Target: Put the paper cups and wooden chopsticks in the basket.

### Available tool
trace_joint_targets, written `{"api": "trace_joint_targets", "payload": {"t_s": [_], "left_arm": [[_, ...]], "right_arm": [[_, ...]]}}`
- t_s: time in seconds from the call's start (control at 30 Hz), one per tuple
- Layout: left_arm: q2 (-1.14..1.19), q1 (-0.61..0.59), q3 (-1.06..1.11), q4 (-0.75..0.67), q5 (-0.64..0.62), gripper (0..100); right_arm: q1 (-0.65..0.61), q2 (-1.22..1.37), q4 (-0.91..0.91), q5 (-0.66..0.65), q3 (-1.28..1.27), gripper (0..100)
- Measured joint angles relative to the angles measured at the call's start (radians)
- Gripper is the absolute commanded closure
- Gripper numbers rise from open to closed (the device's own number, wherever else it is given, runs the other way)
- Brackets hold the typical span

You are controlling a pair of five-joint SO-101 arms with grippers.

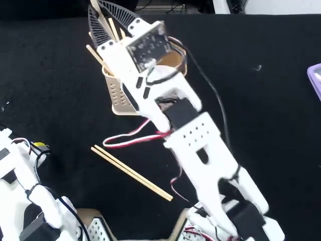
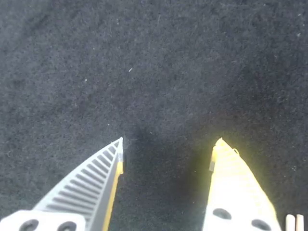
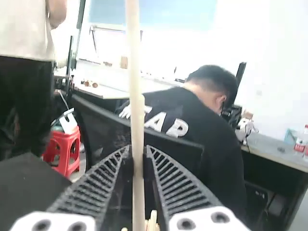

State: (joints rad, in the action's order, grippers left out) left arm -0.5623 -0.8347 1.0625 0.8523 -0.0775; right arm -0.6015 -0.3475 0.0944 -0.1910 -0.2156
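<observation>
At the left, the left gripper hangs over bare black table; its fingers stand wide apart and hold nothing. The ends of two pale sticks just show at the edge of its wrist view, and we cannot tell how close they lie to the fingers.

Next comes the loose pair of chopsticks, lying flat and side by side on the table, well apart from the basket. We judge them light, stiff and smooth; thin and flush on cloth, they may roll or split apart, so a pinch across both near the middle looks safest.

Farther along, the right gripper sits raised over the basket with its fingers closed on a held chopstick, gripped low on its length so that most of it stands free above the fingers. Held so far from its middle it could pivot in the grip; more pale tips show below, too cut off to count.

The right arm covers part of the basket, but we can see chopsticks standing inside. A brown rim beside the wrist may be a paper cup or not; if it is, we expect thin walls that crush easily. At the far right a purple object is cut off by the frame.
</observation>
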Motion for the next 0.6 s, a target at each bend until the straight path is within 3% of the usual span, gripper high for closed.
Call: {"api": "trace_joint_targets", "payload": {"t_s": [0.6], "left_arm": [[0.0,0.0,0.0,0.0,0.0,71]], "right_arm": [[0.075,0.052,-0.009,-0.002,-0.252,98.2]]}}
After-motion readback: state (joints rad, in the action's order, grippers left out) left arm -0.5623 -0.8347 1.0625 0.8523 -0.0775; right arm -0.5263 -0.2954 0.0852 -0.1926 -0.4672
